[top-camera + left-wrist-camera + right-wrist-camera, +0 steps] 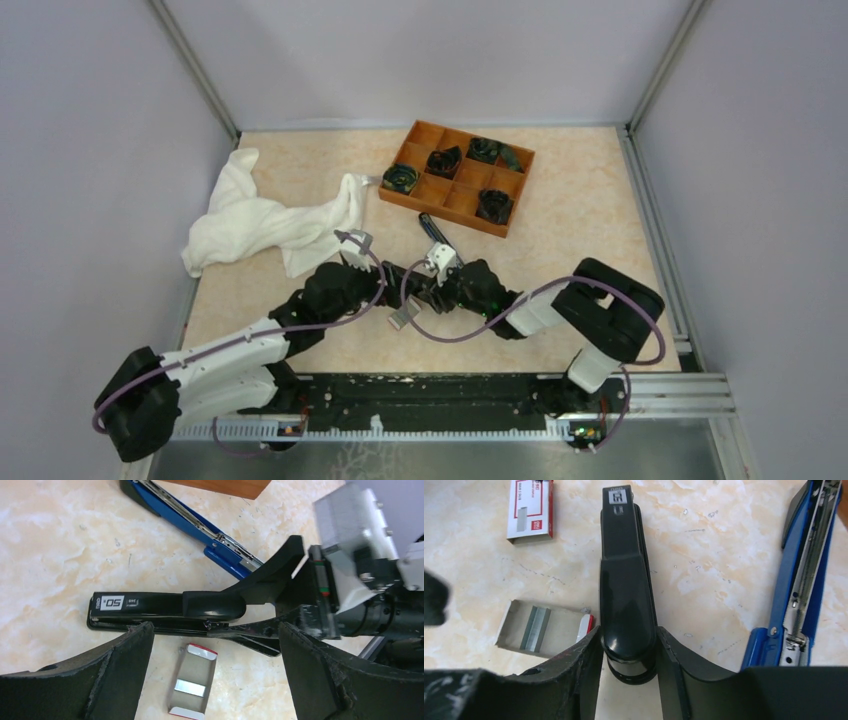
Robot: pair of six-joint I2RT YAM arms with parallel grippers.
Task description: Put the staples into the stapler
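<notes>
The black stapler [626, 580] lies flat on the table with its top arm down; it also shows in the left wrist view [150, 607]. My right gripper [629, 640] is partly open around its rounded rear end, one finger on each side. The open white carton tray [192, 685] lies beside the stapler and holds a short silver block of staples [190, 687], also seen in the right wrist view [536, 621]. The carton's red-labelled sleeve [530, 510] lies further off. My left gripper [215, 645] is open and empty above the tray, with a finger on each side.
A blue-and-black stapler [804, 580] lies opened out to the right of the black one. An orange divided tray [457, 177] with dark items stands at the back. A crumpled white cloth [265, 222] lies at the back left. The two grippers [415, 288] are close together mid-table.
</notes>
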